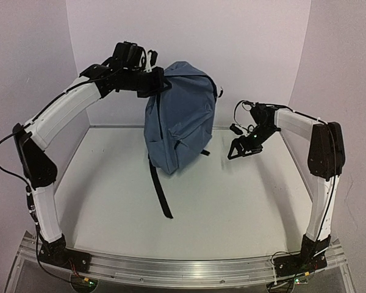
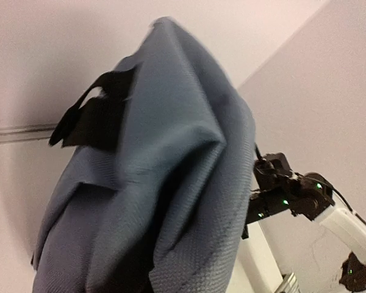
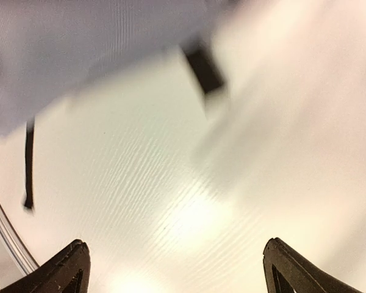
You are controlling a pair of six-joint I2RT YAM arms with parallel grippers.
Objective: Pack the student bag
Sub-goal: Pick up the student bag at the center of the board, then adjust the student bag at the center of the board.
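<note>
— How is the left claw seen?
— Clamped shut on the top of the bag, which is hung upright from it over the back of the table.
— And the right claw?
— Spread wide, nothing held, near the bag but apart from it. A black strap is dangled above the table.

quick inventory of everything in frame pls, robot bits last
student bag: 1, slate blue, far centre, held up by its top
bag strap: 1, black, dangling from the bag
table: 1, white, under both arms
rail: 1, silver, near edge, carrying both arm bases
left gripper: 1, black, raised, shut on the bag's top
right gripper: 1, black, open and empty, right of the bag, above the table
</note>
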